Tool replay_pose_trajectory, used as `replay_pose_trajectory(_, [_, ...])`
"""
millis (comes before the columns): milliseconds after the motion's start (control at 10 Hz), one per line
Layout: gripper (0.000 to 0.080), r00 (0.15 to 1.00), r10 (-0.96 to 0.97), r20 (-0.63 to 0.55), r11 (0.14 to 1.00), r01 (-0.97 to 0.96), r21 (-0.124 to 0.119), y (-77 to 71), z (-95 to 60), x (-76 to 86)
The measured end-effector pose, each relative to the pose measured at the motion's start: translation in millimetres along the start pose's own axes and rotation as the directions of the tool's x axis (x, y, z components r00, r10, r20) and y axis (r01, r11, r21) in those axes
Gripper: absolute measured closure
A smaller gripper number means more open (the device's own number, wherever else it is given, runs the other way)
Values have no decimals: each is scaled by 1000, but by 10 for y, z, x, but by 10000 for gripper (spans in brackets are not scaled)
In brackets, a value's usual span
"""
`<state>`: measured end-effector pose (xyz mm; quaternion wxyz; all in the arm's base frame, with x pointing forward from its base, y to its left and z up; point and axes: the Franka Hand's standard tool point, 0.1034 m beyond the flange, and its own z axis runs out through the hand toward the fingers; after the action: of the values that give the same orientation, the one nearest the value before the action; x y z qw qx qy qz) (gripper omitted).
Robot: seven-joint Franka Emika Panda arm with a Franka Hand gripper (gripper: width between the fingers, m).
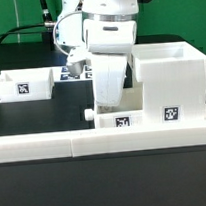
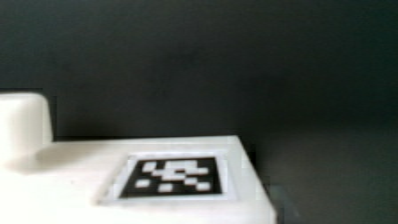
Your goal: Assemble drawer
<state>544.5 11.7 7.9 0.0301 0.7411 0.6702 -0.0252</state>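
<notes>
The tool [image 1: 110, 98] is down at the knobbed tray [image 1: 120, 120] just beside the housing [image 1: 169, 81]; whether it is open or holds anything cannot be told.

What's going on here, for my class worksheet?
The white robot arm's gripper is low over a small white knobbed plastic tray beside the tall white box-shaped housing; its jaws are hidden, so whether they grip anything can't be told. A second matching tray sits apart at the exterior view's left.

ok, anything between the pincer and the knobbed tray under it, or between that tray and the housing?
Nothing visible. The pincer is down at the knobbed tray, and that tray sits right beside the housing with nothing between them. Whether the pincer is open can't be told.
</notes>
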Motion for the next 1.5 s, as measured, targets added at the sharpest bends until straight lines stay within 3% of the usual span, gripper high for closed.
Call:
replay_pose_trajectory(300, [751,1000,0,0,1000,0,0,1,-3,-5])
replay_pose_trajectory(500, [397,1000,1,4,1000,-1,3,23,-110,-11])
replay_pose_trajectory(600, [397,1000,1,7,1000,-1,5,35,-181,-14])
replay_pose_trajectory(800, [173,1000,5,23,999,-6,33,35,-351,-56])
replay_pose_trajectory(1000, [156,999,-2,38,999,0,48,96,-558,-158])
replay_pose_trajectory(1100, [151,999,-31,43,998,28,57,109,-623,-302])
replay_pose_trajectory(1300, [150,997,-57,45,995,53,82,92,-554,-570])
replay_pose_trajectory(1400, [150,998,-54,43,996,50,74,102,-531,-640])
replay_pose_trajectory(1500, [150,998,-50,38,998,48,49,118,-525,-615])
